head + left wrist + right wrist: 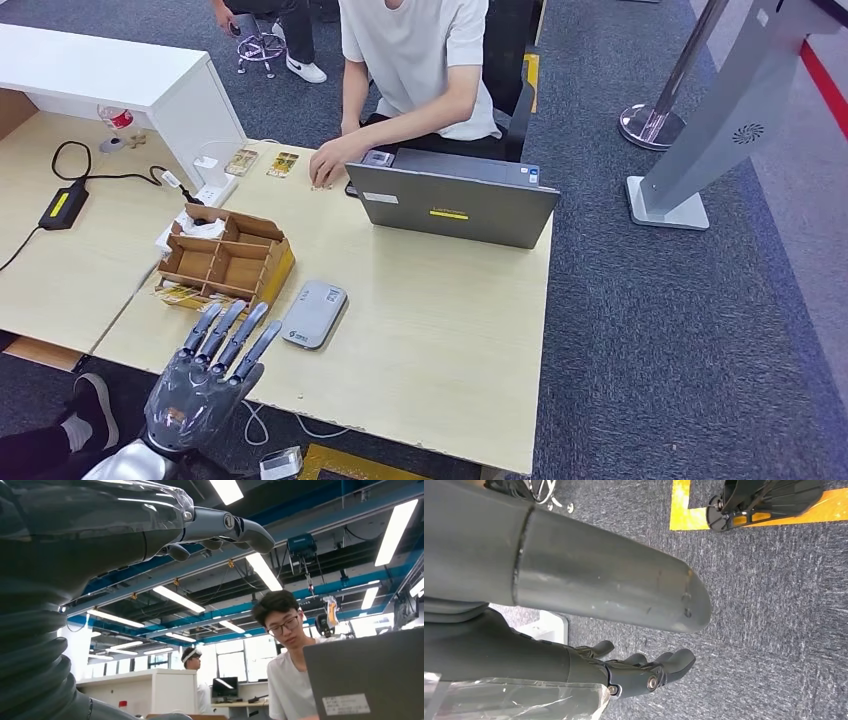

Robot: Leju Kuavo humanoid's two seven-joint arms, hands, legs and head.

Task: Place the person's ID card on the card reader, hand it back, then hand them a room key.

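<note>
Head view looks down over the table; left wrist view sits low, sharing the laptop; right wrist view faces carpet.

On the bench, the card reader lies near the near edge, just right of the compartment box. The left hand sits at the near edge, left of the reader. The laptop stands farther back; two cards lie far left of it, beside the person's hand.
</note>
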